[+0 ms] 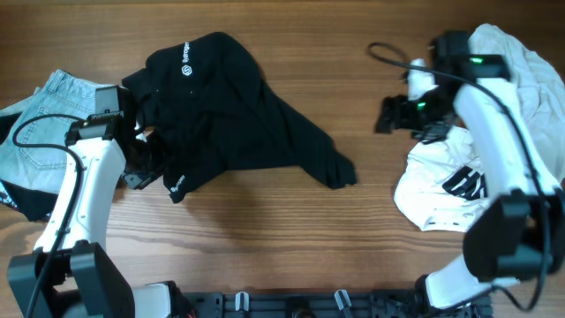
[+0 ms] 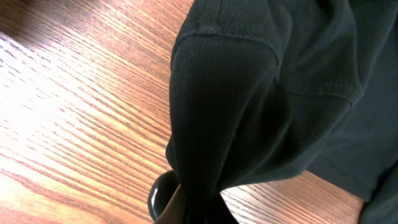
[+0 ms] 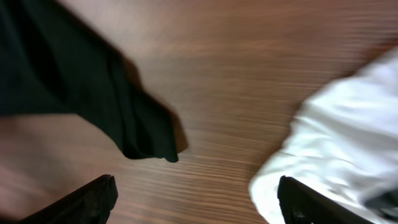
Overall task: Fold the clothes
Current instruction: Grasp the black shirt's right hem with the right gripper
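A black shirt (image 1: pixel 238 115) with small white logos lies crumpled across the middle-left of the table. My left gripper (image 1: pixel 150 168) is shut on its lower-left edge; in the left wrist view the black fabric (image 2: pixel 249 106) bunches into the jaws (image 2: pixel 186 205). My right gripper (image 1: pixel 388 115) is open and empty above bare wood, between the shirt's right tip (image 3: pixel 149 140) and a white garment (image 1: pixel 446 181). In the right wrist view the fingers (image 3: pixel 199 199) stand wide apart, with the white garment (image 3: pixel 342 143) at the right.
Light blue jeans (image 1: pixel 44 115) lie at the far left edge. A cream garment (image 1: pixel 530 71) is piled at the back right behind the right arm. A black cable (image 1: pixel 388 55) runs over the table near the right arm.
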You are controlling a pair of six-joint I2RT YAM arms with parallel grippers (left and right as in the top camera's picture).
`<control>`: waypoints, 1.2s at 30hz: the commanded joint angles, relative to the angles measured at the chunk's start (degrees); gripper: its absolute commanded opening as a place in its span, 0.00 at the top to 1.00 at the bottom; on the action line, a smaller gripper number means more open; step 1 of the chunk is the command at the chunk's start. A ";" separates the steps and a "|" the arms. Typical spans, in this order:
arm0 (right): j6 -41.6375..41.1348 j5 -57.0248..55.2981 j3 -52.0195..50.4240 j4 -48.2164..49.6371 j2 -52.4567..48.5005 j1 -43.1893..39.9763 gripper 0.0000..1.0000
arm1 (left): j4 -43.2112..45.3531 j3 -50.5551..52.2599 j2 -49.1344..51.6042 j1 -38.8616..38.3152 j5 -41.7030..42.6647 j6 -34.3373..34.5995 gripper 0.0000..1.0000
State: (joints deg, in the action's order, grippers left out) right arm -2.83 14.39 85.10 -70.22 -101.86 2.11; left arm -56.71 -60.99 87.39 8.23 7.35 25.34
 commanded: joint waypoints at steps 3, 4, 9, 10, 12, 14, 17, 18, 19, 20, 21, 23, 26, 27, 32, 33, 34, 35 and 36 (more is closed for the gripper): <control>4.74 3.26 -0.37 1.66 -8.09 10.47 0.08 | 0.55 -0.07 -0.26 0.15 -0.57 -1.09 0.96; 4.20 3.19 -0.37 3.08 -9.46 12.20 0.08 | 0.57 0.00 -0.26 0.13 -0.59 -1.11 0.96; -2.25 1.09 -0.37 12.35 -15.37 17.16 0.12 | 0.50 0.02 -0.26 0.15 -0.57 -1.11 0.96; -3.19 1.03 -0.37 14.23 -16.35 17.77 0.13 | 0.50 0.02 -0.26 0.15 -0.57 -1.09 0.96; -5.57 0.85 -0.37 18.12 -17.81 18.73 0.16 | 0.52 0.02 -0.26 0.15 -0.57 -1.09 0.96; -8.00 0.85 -0.37 21.38 -18.62 19.32 0.27 | 0.48 0.02 -0.26 0.15 -0.57 -1.11 0.96; -8.74 0.83 -0.37 23.54 -19.08 19.47 0.52 | 0.39 0.02 -0.26 0.13 -0.55 -1.09 0.95; -9.31 0.48 -0.37 23.65 -19.19 19.47 0.53 | 0.33 0.02 -0.26 0.15 -0.55 -1.11 0.95; -9.29 0.44 -0.37 23.63 -19.23 19.47 0.58 | 0.33 0.02 -0.26 0.15 -0.55 -1.09 0.95; -9.20 0.44 -0.37 23.56 -19.23 19.47 0.64 | 0.33 0.02 -0.26 0.15 -0.57 -1.09 0.95; -9.22 0.37 -0.37 23.52 -19.23 19.47 0.74 | 0.33 0.02 -0.26 0.13 -0.57 -1.11 0.95; -9.40 -1.01 -0.37 23.47 -19.23 19.47 0.96 | 0.33 0.02 -0.26 0.15 -0.57 -1.09 0.95; -12.59 -5.75 0.07 23.50 -19.06 18.93 0.96 | 0.33 0.02 -0.26 0.15 -0.57 -1.09 0.95; -12.66 -7.08 0.59 23.50 -18.99 18.49 0.96 | 0.33 0.02 -0.26 0.15 -0.57 -1.11 0.95; -17.25 -17.53 10.69 22.56 -17.53 11.54 0.95 | 0.33 0.02 -0.26 0.15 -0.59 -1.11 0.95; -18.43 -17.90 13.29 22.64 -17.49 9.60 0.96 | 0.33 0.02 -0.26 0.15 -0.59 -1.11 0.95; -20.00 -17.79 16.33 22.56 -17.49 7.19 0.96 | 0.35 0.02 -0.26 0.15 -0.59 -1.11 0.95; -21.11 -17.55 17.81 22.53 -17.49 5.73 0.94 | 0.35 0.02 -0.26 0.15 -0.59 -1.11 0.95; -22.27 -16.59 19.15 22.77 -17.49 4.00 0.84 | 0.35 0.02 -0.26 0.15 -0.59 -1.11 0.95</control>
State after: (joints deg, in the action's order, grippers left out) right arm -19.03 2.28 97.73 -47.79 -119.94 12.73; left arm -56.38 -60.99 87.42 8.21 7.35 25.15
